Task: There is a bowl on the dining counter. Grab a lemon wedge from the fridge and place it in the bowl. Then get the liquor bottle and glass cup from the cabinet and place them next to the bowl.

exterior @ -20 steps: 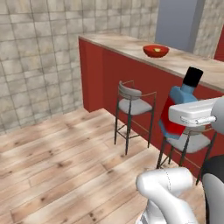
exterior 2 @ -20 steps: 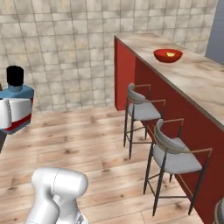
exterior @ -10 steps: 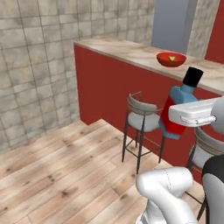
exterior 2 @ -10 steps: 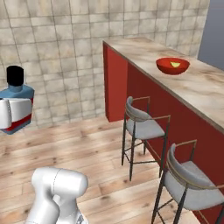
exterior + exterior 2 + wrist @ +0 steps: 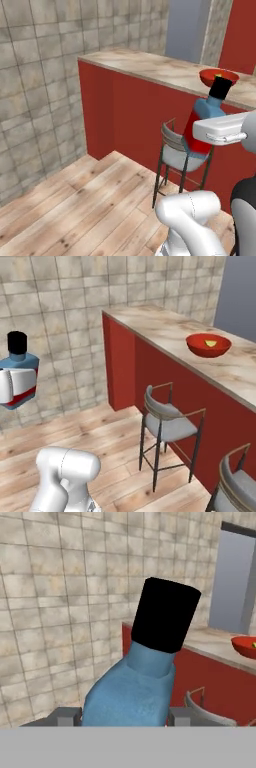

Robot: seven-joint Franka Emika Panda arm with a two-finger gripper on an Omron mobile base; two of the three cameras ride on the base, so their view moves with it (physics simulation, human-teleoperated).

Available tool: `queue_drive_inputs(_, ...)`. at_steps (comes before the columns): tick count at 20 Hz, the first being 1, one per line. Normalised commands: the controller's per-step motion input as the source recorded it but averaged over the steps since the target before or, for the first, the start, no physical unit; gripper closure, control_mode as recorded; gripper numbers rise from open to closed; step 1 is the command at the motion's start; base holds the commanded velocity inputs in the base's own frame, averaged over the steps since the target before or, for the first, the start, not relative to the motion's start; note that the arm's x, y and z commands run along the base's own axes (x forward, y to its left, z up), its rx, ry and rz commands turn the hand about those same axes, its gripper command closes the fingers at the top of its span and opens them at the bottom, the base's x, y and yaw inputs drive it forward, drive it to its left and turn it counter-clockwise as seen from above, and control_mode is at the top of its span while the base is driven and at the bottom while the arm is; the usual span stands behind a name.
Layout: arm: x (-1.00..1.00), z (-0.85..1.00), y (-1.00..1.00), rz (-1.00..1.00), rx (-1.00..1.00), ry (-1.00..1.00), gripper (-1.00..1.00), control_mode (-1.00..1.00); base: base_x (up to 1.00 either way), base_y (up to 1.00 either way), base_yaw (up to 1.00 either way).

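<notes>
Step in hand: carrying the liquor bottle [image 5: 204, 125] to the worktop [image 5: 165, 331]. Your tool [image 5: 122, 717] pinches the bottle's body, cap up, held in the air well short of the worktop. The bowl [image 5: 208, 345] sits on the worktop's far right with the lemon wedge [image 5: 211, 343] inside. Next, bring the bottle over the worktop and set it upright beside the bowl, clear of the stool [image 5: 167, 423] below.
</notes>
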Motion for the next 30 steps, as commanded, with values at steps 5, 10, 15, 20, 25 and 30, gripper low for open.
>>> queue_drive_inputs(5, 0.00, 0.00, 0.00, 0.00, 0.00, 0.00, 1.00, 1.00, 1.00, 0.25, -0.33)
queue_drive_inputs(10, 0.00, 0.00, 0.00, 0.00, 0.00, 0.00, 1.00, 1.00, 0.94, 0.13, -0.42)
queue_drive_inputs(15, 0.00, 0.00, 0.00, 0.00, 0.00, 0.00, 1.00, 1.00, 0.81, 0.05, -0.48)
queue_drive_inputs(20, 0.00, 0.00, 0.00, 0.00, 0.00, 0.00, 1.00, 1.00, 0.74, 0.10, -0.47)
queue_drive_inputs(25, 0.00, 0.00, 0.00, 0.00, 0.00, 0.00, 1.00, 1.00, 0.67, 0.09, -0.48)
queue_drive_inputs(30, 0.00, 0.00, 0.00, 0.00, 0.00, 0.00, 1.00, 1.00, 0.55, 0.16, -0.50)
